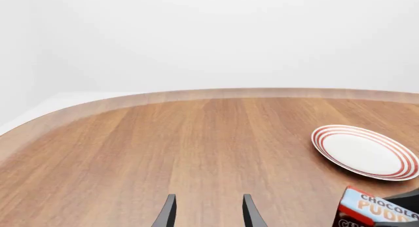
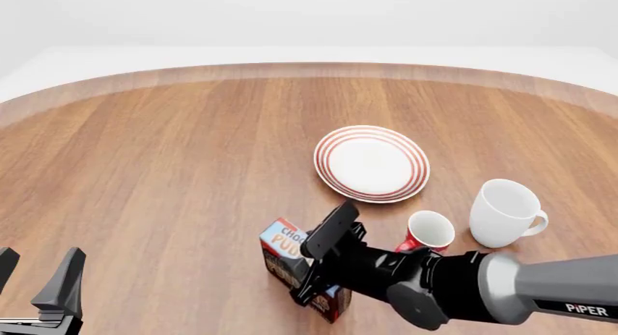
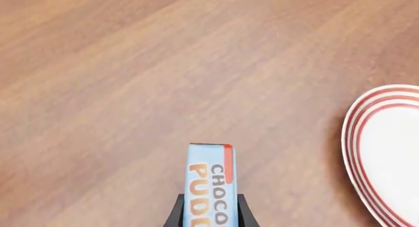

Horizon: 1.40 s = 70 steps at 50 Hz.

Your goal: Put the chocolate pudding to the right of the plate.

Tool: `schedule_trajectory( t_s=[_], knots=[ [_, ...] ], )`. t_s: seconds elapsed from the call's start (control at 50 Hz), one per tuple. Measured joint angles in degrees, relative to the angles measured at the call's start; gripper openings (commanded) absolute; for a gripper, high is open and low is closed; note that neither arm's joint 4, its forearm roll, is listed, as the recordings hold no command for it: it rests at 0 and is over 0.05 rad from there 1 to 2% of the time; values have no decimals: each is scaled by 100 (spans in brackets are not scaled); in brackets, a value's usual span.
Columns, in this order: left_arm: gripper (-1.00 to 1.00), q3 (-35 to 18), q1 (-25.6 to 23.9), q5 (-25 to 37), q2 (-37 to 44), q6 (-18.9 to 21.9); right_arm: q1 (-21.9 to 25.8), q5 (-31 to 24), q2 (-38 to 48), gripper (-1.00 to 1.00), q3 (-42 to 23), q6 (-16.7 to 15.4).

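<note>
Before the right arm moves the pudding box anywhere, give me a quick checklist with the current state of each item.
1. Grip: right gripper has a finger on each side of the chocolate pudding - ok.
2. Carton lifted off the table: cannot tell.
3. Drop spot right of the plate: bare wood beside the rim, though the white mug stands nearer the arms from it - ok.
4. Path: red mug and white mug sit between the carton and that spot - not ok, lift over or go around.
5. Left gripper open, parked far from the carton - ok.
</note>
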<state>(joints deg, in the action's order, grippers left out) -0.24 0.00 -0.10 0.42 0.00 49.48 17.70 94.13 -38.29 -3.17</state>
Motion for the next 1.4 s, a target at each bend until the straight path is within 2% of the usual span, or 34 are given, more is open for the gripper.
schedule_trajectory(
  t_s=[0.6,1.02,1.4],
  knots=[
    [100,0,0,0,0,0,-83,-1072,-954,-100,-398,-447],
    [100,0,0,0,0,0,-260,-2071,-1727,-100,-1096,-781],
    [100,0,0,0,0,0,-451,-2683,-2119,-100,-1691,-1053]
  ],
)
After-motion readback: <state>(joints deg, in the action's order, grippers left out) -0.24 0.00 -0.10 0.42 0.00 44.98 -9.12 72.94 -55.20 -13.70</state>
